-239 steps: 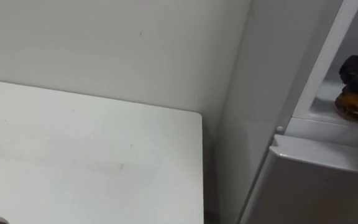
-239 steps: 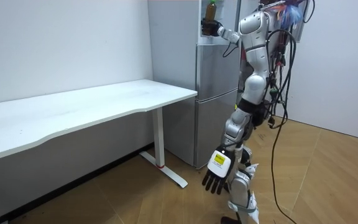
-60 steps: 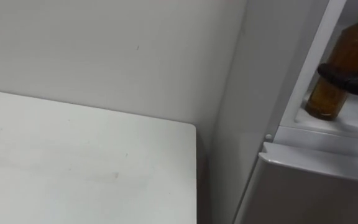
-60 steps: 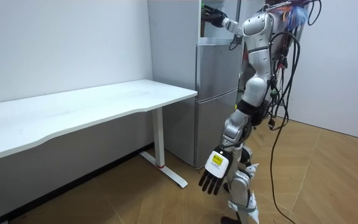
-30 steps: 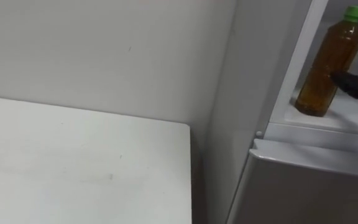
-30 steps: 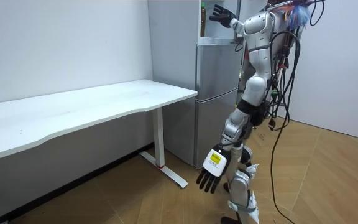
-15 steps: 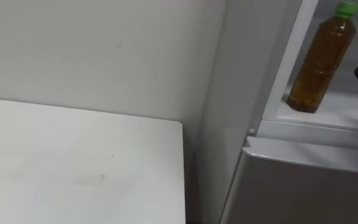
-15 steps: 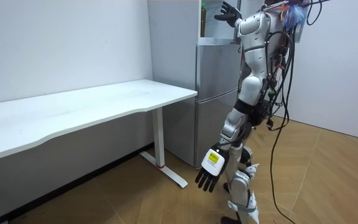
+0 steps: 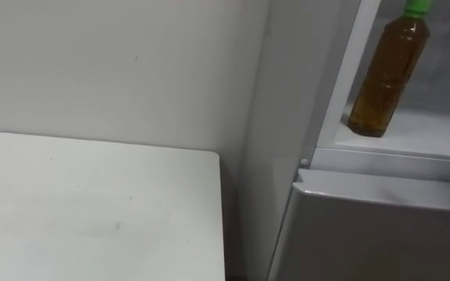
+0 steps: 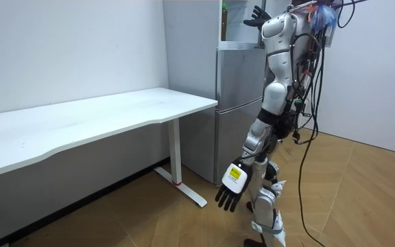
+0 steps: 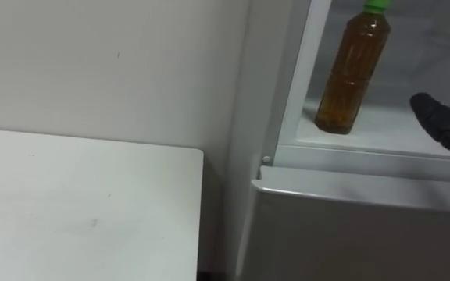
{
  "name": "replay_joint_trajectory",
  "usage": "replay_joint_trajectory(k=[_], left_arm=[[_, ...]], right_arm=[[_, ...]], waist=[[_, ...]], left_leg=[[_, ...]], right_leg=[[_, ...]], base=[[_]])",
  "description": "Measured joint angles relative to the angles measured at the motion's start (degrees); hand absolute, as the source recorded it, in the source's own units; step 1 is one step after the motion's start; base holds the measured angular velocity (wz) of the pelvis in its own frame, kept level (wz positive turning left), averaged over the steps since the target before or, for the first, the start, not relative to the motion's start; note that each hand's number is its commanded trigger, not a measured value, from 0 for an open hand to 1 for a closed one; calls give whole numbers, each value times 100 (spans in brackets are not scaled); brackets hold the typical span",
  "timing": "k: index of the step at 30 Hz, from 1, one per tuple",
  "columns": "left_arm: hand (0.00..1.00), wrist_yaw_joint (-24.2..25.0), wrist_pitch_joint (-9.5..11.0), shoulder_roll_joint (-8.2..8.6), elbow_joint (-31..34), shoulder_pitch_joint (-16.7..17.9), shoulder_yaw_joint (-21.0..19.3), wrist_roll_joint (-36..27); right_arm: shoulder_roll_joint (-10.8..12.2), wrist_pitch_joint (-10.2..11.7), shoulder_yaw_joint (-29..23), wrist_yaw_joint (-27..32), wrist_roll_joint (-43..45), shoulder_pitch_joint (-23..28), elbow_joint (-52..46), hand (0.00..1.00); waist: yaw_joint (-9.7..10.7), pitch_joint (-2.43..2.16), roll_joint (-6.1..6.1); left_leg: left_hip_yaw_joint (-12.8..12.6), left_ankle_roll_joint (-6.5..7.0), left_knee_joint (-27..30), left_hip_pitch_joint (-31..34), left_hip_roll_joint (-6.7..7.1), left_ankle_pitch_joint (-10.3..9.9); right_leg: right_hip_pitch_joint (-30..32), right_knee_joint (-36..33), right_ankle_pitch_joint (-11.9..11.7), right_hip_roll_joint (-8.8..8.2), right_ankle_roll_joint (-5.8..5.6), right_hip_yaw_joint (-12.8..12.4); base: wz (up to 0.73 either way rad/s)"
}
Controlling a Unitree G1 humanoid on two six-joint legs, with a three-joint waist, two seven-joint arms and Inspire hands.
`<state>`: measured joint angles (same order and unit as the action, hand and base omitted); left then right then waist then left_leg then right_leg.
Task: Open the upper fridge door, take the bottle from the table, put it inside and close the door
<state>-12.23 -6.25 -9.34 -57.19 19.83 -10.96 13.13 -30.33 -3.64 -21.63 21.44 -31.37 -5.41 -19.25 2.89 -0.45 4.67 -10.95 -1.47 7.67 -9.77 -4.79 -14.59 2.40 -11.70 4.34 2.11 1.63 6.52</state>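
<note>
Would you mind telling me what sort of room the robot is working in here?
Likely a lab or office room, not a kitchen: a fridge beside a long white desk, plain walls and a wood floor.

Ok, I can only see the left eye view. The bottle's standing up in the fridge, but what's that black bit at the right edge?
Observer: That's the robot's right hand. The right eye view shows its fingers straight, apart from the bottle, to its right.
Operator: Where's its other hand?
Observer: In the room view the left hand hangs open beside its leg, holding nothing.
Operator: And where's the robot standing?
Observer: Upright on the wooden floor, right in front of the fridge, with its right arm raised to the top compartment.
</note>
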Motion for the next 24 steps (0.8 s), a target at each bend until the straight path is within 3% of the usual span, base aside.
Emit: replay_joint_trajectory(k=[8,15,18,24], left_arm=[[0,47,35,49,-15,0,23,-8],[0,79,195,118,-10,-72,275,-6],[0,73,286,102,-31,-113,306,-11],[0,63,297,95,-68,-224,335,-3]], right_arm=[[413,58,-116,-347,-145,159,-422,0],[683,117,-91,-966,-1165,488,-704,0],[874,292,91,-1292,-1786,573,-717,0],[1263,304,518,-2160,-3098,1037,-651,0]], waist=[[121,5,-54],[129,15,-66],[118,15,-76],[-76,18,-165]], left_leg=[[-22,-2,2,-13,5,-1],[-109,-2,-12,-5,1,-7],[-118,-3,-1,-4,-1,-7],[-137,-5,0,18,-15,-32]], right_leg=[[4,3,0,8,0,-35],[57,-9,-9,11,8,-47],[63,-5,-12,13,10,-42],[82,-9,-13,27,11,-61]], base=[[-1],[-6],[-2],[0]])
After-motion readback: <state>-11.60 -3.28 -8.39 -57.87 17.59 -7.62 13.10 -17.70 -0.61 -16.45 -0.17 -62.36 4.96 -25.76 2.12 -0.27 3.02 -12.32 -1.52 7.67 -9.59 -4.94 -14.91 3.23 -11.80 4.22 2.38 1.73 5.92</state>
